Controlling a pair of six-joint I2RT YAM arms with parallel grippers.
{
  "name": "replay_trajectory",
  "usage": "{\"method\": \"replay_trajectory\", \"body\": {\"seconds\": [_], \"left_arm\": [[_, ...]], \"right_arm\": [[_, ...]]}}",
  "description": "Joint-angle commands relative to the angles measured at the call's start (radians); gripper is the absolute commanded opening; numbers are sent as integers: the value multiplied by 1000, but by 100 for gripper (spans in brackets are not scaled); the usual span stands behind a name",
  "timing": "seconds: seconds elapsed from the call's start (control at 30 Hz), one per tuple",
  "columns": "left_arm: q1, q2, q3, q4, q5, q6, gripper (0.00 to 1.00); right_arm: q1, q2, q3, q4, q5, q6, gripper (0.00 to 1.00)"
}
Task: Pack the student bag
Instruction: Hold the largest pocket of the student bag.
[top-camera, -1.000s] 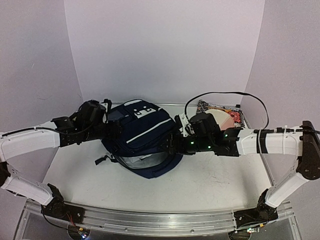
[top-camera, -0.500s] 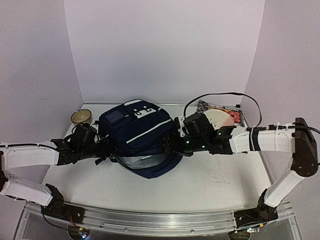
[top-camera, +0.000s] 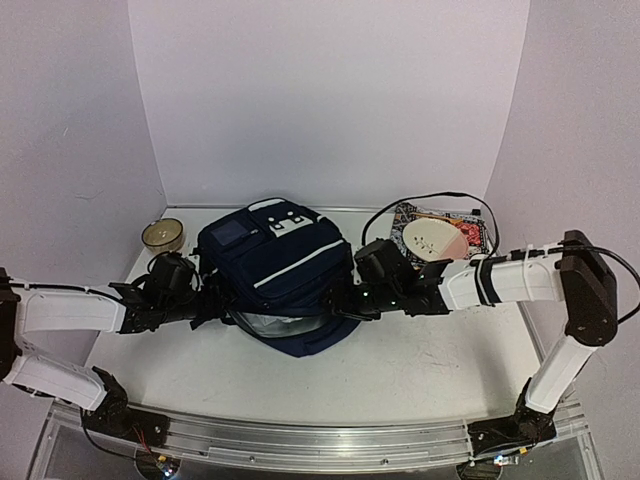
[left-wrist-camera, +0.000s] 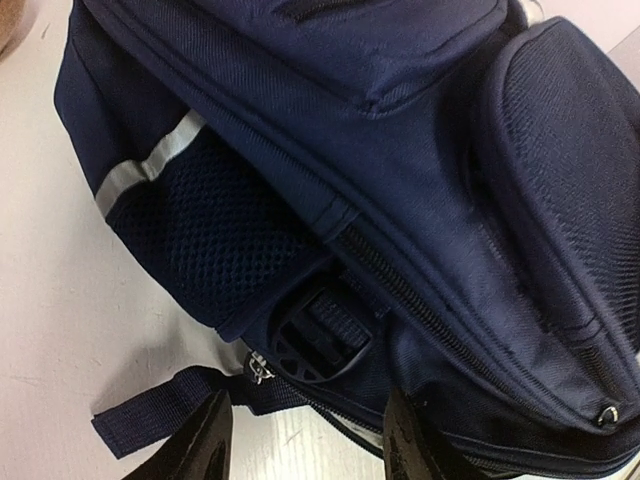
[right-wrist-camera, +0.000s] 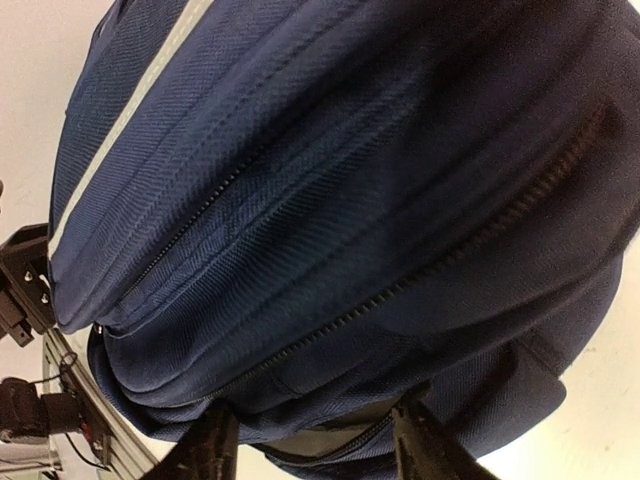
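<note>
The student bag is a navy backpack with white stripes, lying mid-table, its near edge showing grey lining. My left gripper is open at the bag's near-left side. In the left wrist view its fingertips straddle a black buckle and a loose strap, with the bag filling the frame. My right gripper is open at the bag's near-right edge. In the right wrist view the jaws stand wide around the bag's zipped lower edge, without clamping it.
A small tan bowl sits at the back left. A patterned book with a pale round object on it lies at the back right. A black cable loops above the right arm. White walls enclose the table.
My left arm has drawn back from the bag's upper left to its near-left side, uncovering the bowl. My right arm has dropped lower and slid slightly left along the bag's right edge.
</note>
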Motion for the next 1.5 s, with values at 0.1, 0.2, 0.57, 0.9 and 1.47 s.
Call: {"method": "replay_trajectory", "body": {"seconds": [0.1, 0.2, 0.57, 0.9, 1.47], "left_arm": [[10, 1, -44, 84, 58, 0, 50], [11, -5, -58, 100, 85, 1, 49], [11, 123, -30, 155, 132, 128, 42], [11, 250, 20, 253, 137, 219, 38], [-27, 368, -20, 269, 330, 35, 34]], "right_arm": [[-78, 33, 10, 45, -10, -39, 44], [-111, 51, 19, 53, -17, -54, 44], [-151, 89, 90, 73, -117, -117, 46], [-151, 71, 68, 96, -157, -114, 48], [-151, 54, 66, 107, -166, -121, 49]]}}
